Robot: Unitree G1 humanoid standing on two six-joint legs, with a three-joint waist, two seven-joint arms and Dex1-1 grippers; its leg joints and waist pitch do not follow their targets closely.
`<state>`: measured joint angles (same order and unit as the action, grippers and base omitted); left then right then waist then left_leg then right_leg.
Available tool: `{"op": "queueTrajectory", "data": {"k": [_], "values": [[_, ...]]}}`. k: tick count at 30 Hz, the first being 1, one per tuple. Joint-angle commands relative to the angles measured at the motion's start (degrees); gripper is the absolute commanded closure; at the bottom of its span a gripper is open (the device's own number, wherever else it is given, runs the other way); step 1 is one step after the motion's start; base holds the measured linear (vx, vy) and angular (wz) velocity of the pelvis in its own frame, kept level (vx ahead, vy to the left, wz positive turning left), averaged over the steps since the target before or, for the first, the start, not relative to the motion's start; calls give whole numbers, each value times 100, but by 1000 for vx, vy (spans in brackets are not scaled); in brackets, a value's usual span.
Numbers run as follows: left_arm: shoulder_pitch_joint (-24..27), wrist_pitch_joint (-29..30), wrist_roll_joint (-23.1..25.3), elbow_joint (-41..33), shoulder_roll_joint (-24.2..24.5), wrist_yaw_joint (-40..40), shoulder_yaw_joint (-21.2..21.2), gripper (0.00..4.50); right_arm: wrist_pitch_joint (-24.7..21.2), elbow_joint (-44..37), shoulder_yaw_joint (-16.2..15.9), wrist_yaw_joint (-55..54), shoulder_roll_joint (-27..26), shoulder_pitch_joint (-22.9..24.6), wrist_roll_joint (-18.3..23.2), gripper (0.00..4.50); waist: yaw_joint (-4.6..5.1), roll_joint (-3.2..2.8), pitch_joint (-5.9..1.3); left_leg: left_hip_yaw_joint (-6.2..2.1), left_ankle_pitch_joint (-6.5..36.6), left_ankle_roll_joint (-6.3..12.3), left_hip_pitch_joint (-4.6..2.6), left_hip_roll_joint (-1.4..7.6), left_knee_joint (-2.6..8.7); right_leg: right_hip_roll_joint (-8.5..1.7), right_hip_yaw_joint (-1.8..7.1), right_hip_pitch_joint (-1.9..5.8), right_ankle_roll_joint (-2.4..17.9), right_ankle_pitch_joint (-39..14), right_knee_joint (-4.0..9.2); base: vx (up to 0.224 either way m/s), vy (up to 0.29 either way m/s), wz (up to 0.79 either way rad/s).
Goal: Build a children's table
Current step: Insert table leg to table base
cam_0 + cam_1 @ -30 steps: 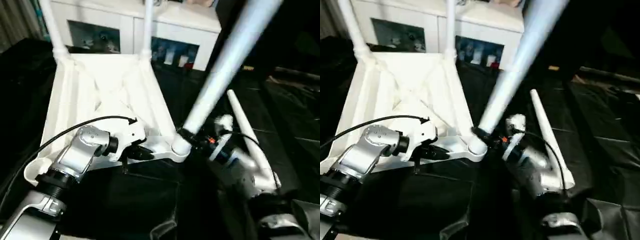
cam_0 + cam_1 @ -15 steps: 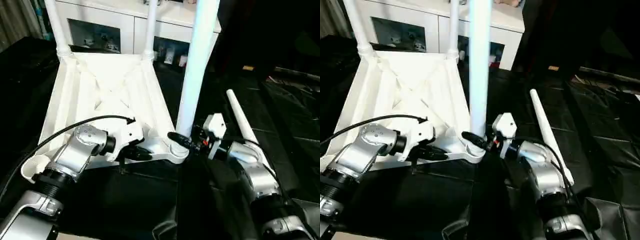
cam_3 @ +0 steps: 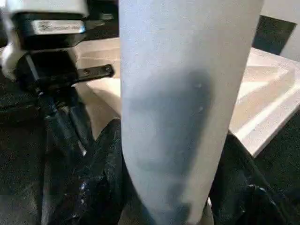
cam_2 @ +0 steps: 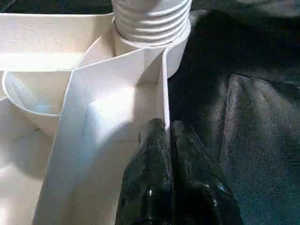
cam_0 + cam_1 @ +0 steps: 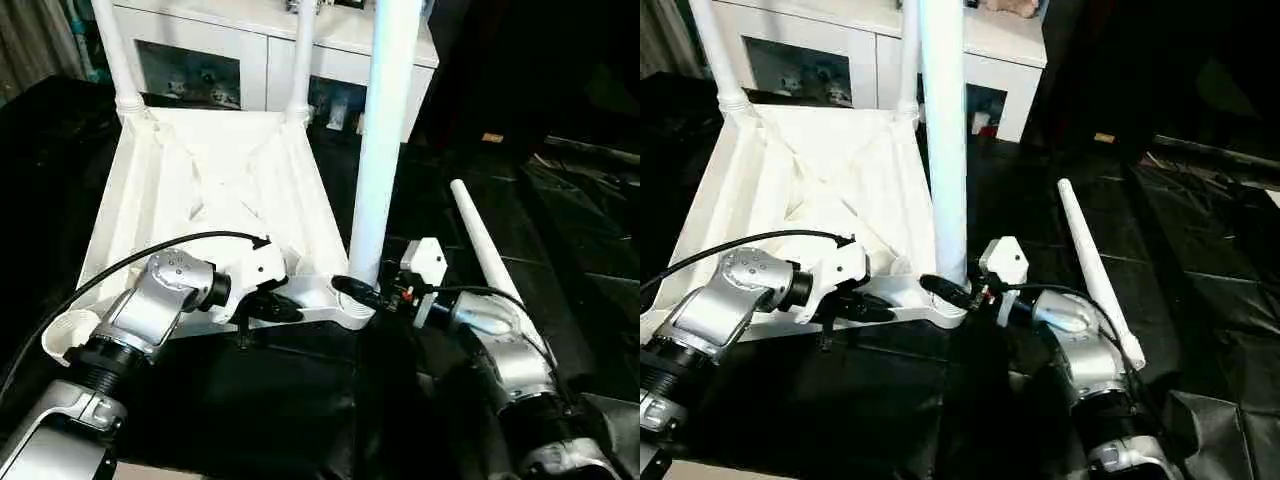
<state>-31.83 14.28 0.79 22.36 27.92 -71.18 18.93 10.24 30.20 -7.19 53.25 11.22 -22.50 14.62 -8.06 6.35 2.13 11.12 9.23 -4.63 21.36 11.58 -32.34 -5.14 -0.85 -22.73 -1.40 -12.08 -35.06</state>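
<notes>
The children's table top (image 5: 220, 180) lies upside down on black cloth, ribbed underside up. Two white legs (image 5: 120, 60) stand in its far corner sockets. A third leg (image 5: 380, 150) stands upright at the near right corner socket (image 5: 352, 305). My right gripper (image 5: 362, 293) is shut on its lower end, a black finger (image 3: 101, 159) on either side. My left gripper (image 5: 285, 308) is shut on the table top's near rim (image 4: 161, 93), close to that socket and the leg's ridged end (image 4: 150, 23). Another leg (image 5: 485, 250) lies loose on the cloth to the right.
A white cabinet (image 5: 250, 45) with glass doors stands right behind the table top. Wrinkled black cloth (image 5: 560, 220) covers the work surface on the right and in front. A black cable (image 5: 150, 255) arcs over my left forearm.
The leg in my right gripper has swung from a steep lean to the right to upright over the near right socket. The right arm turned with it; the left gripper stayed put.
</notes>
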Motion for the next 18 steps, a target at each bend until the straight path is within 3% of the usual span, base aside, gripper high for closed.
{"op": "queueTrajectory", "data": {"k": [1, 7, 13, 18], "values": [[-50, -47, -38, 41, -101, -67, 121, 450, -134, 254, 200, -59, -60, -94, 215, 263, 30, -106, -310, -40, 1150, 113, -132, 131, 347, -188, 96, 207, 1266, 142, 272, 0, 0, 0], [-94, -48, -26, 83, -134, -39, 113, 450, -339, 565, 486, -39, -120, -147, 472, 264, 32, -89, -300, -42, 1311, 60, -132, 140, 353, -198, 97, 199, 1244, -164, 294, 0, 0, 0], [-129, -64, -24, 127, -173, -15, 112, 450, -405, 712, 587, 34, -116, -54, 540, 264, 27, -106, -314, -38, 1155, 91, -131, 134, 337, -194, 91, 206, 1289, 97, 265, 0, 0, 0], [-162, -92, -19, 183, -203, 4, 114, 450, -450, 867, 710, 6, -129, 26, 657, 264, 23, -114, -308, -38, 1259, 82, -141, 137, 343, -198, 91, 200, 1299, -28, 280, 0, 0, 0]]}}
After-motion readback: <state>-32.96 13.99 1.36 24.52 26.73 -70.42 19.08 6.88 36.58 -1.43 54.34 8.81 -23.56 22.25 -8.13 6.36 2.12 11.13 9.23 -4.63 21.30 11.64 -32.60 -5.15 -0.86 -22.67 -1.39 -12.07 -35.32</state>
